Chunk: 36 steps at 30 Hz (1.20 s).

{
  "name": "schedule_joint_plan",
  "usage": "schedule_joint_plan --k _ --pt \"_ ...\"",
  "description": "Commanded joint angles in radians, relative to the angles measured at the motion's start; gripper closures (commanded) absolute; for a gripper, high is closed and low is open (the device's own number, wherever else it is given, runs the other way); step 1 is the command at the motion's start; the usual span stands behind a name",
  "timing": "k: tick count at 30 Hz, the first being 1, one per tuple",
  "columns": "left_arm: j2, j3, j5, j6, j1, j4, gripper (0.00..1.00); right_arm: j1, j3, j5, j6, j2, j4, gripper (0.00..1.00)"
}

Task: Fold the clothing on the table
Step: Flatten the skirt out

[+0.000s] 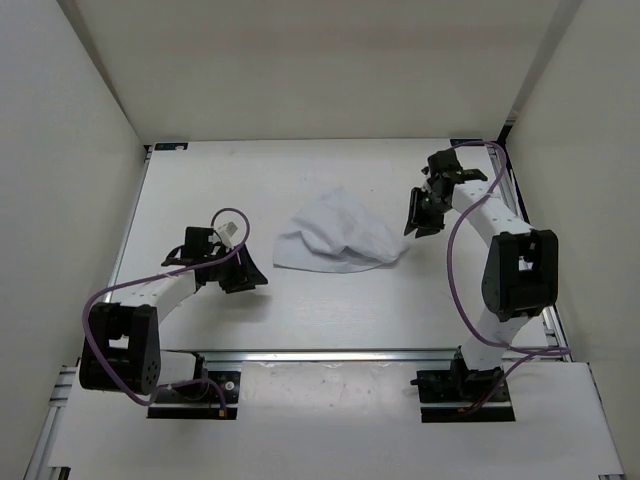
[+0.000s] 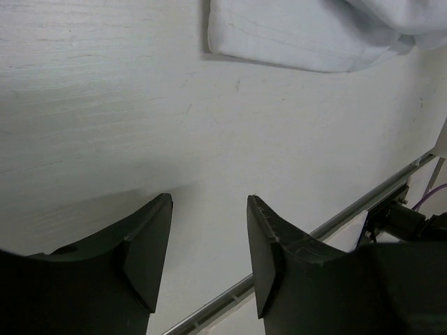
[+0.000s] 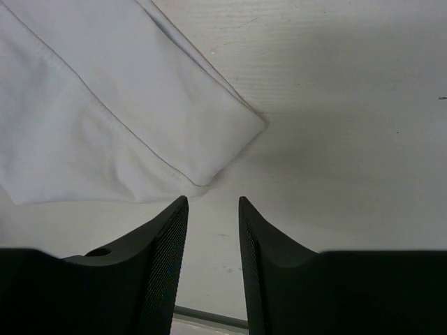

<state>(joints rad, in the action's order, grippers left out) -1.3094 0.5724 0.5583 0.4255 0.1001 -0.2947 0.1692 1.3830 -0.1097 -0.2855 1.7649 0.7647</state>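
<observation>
Jaws of the right gripper (image 3: 211, 204) stand partly apart and empty, just short of a corner of the clothing (image 3: 105, 105). The left gripper (image 2: 209, 202) is likewise parted and empty. The clothing lies crumpled between them on the table (image 1: 330, 320). Each should pinch one corner layer, low against the surface.

Seen on my top view:
- left wall (image 1: 60, 150), white, upper left
- back wall (image 1: 320, 60), white, top centre
- right wall (image 1: 590, 130), white, upper right
- table (image 1: 190, 180), white, mid-frame, boxed in by all three walls
- panel (image 1: 330, 420), white, along the bottom edge

Light is soft and even, with faint shadows.
</observation>
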Motion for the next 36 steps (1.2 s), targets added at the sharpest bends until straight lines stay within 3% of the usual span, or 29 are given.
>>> schedule_joint_plan --k 1,7,12,16,22,29,36 --pt "0.024 0.038 0.025 -0.050 -0.010 -0.023 0.42 -0.005 0.016 -0.028 -0.021 0.001 0.016 0.60" --pt "-0.002 0.064 -0.006 -0.085 0.012 -0.046 0.42 -0.042 -0.093 -0.128 -0.141 -0.011 -0.017 0.60" --pt "-0.008 0.041 0.018 -0.065 0.006 -0.018 0.42 -0.080 -0.350 -0.225 -0.392 -0.076 -0.244 0.56" --pt "-0.017 0.035 0.031 -0.076 0.021 -0.018 0.42 -0.079 -0.413 -0.203 -0.503 -0.081 -0.330 0.56" --pt "-0.017 0.020 0.029 -0.076 0.024 -0.018 0.43 -0.079 -0.486 -0.199 -0.595 -0.111 -0.447 0.60" --pt "0.001 0.004 0.041 -0.059 -0.005 -0.004 0.43 -0.109 -0.538 -0.093 -0.619 -0.245 -0.484 0.61" --pt "-0.002 0.011 0.043 -0.056 -0.013 -0.009 0.44 -0.093 -0.475 -0.097 -0.618 -0.136 -0.504 0.61"
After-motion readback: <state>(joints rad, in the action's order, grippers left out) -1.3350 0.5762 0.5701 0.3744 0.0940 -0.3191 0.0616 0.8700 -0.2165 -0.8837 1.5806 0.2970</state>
